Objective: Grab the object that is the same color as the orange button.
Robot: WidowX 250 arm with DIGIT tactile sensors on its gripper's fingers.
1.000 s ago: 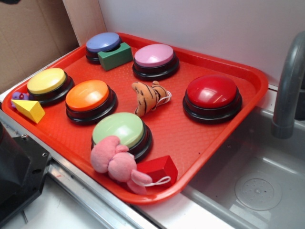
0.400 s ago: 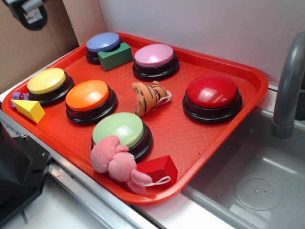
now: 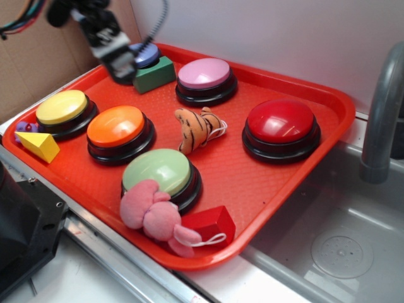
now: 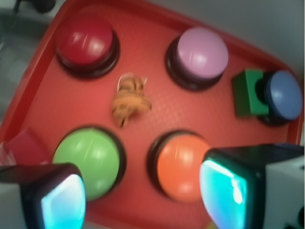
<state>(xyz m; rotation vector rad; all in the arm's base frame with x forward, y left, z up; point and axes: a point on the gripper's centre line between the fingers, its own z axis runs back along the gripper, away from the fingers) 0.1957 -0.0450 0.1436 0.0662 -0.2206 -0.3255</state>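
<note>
Trouble could come if our claw [image 3: 120,63], wide open and holding nothing, drops on the orange button [image 3: 120,130] instead of the little tiger [image 3: 197,129] beside it.

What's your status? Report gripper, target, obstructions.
Gripper open, empty, above tray's back-left. Small orange striped plush tiger untouched mid-tray, beside glossy orange dome button. Nothing blocking.

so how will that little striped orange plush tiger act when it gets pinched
The small orange plush tiger with black stripes looks soft and stuffed, so it will probably squash and flop rather than hold its shape. It seems light for its size and unlikely to roll. Its white string loop could snag on the end effector.
</note>
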